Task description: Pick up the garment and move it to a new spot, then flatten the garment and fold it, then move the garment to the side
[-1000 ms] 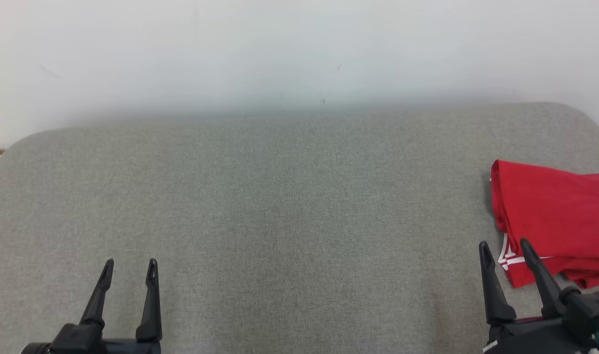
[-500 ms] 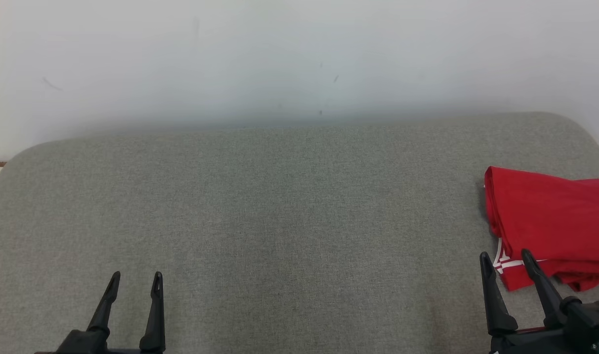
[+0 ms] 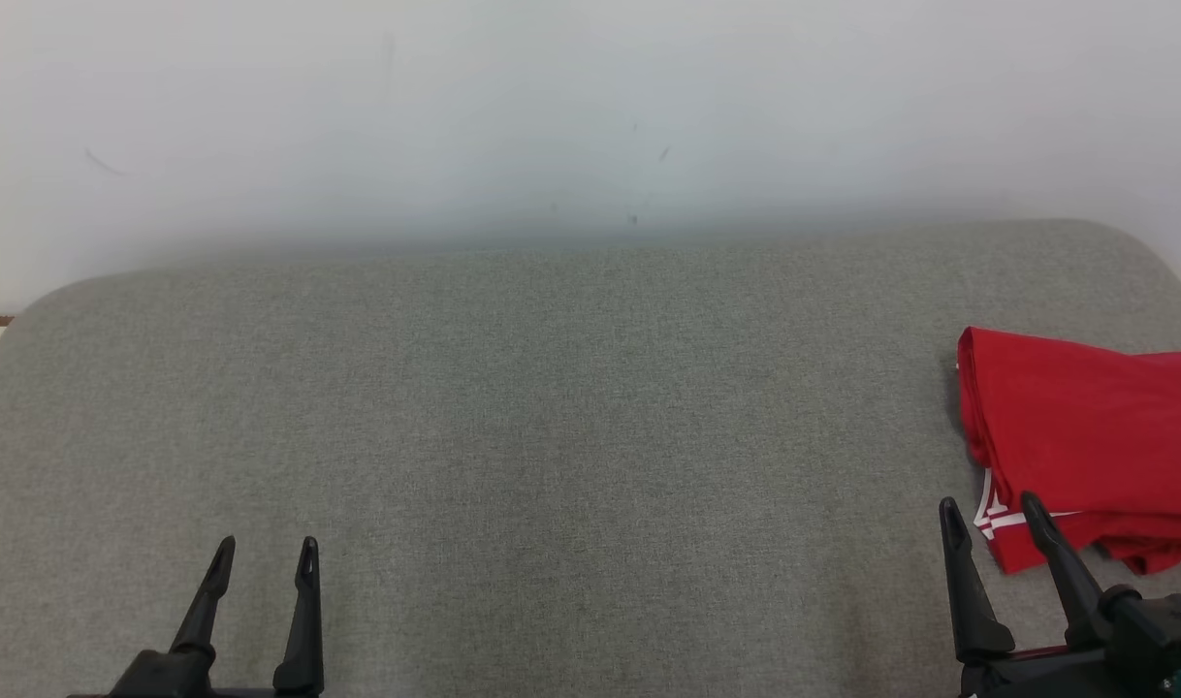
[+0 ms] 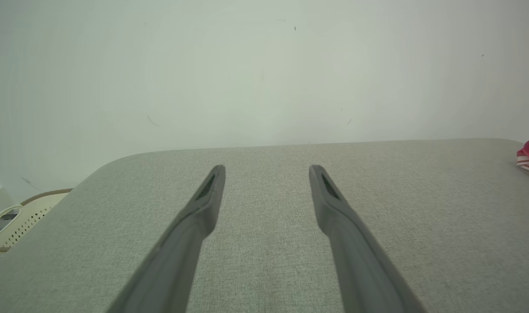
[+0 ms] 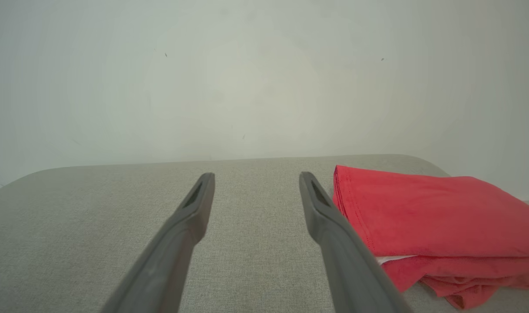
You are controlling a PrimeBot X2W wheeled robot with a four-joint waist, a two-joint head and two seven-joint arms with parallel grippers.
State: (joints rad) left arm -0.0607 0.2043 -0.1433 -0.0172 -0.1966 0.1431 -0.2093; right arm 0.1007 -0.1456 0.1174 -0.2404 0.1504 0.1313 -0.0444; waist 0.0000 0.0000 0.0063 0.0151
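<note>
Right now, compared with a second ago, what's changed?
The head camera tilted, sliding the whole picture slightly down. Nothing was taken or let go. The garment stays folded at the grey surface's right end; left gripper and right gripper stay open, empty.

One folded red garment (image 3: 1085, 436) is being seen on one grey padded surface (image 3: 590, 436), and one pale wall (image 3: 590, 97) is being shown behind it. Two grippers are being counted, the left gripper (image 3: 266, 545) and the right gripper (image 3: 988, 502), with two dark fingers (image 3: 203, 611) being shown on each, four in all. One pale perforated basket (image 4: 25, 217) is being glimpsed beside the surface in the left wrist view.
</note>
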